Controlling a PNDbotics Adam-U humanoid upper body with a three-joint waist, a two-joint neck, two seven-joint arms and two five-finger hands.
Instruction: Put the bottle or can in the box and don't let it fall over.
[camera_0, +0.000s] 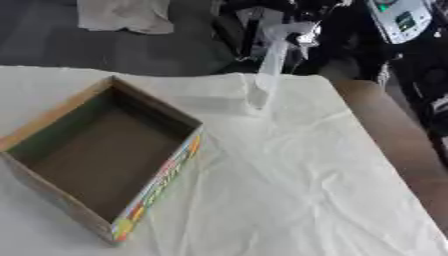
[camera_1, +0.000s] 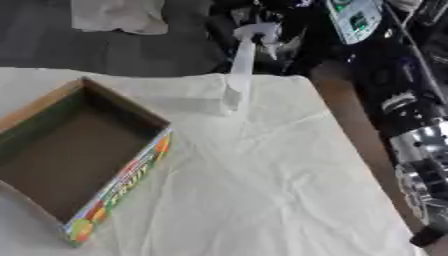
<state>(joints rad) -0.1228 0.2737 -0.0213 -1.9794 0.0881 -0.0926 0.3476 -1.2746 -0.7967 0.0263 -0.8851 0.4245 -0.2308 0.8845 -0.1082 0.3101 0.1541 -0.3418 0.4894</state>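
Clear plastic, the tall bottle (camera_0: 267, 70) is held upright at the table's (camera_0: 297, 190) far edge, well apart from the empty box (camera_0: 96, 155) at the left edge. Only the right arm shows; its hand is closed on the bottle's top. Keep the grip on the top, lift straight.

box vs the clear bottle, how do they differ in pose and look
The box lies low and wide, open side up; the bottle is tall, slim and upright. The box is brown cardboard with a colourful printed side; the bottle is pale and see-through. Both rest on the white cloth, apart, the bottle held by the right hand.
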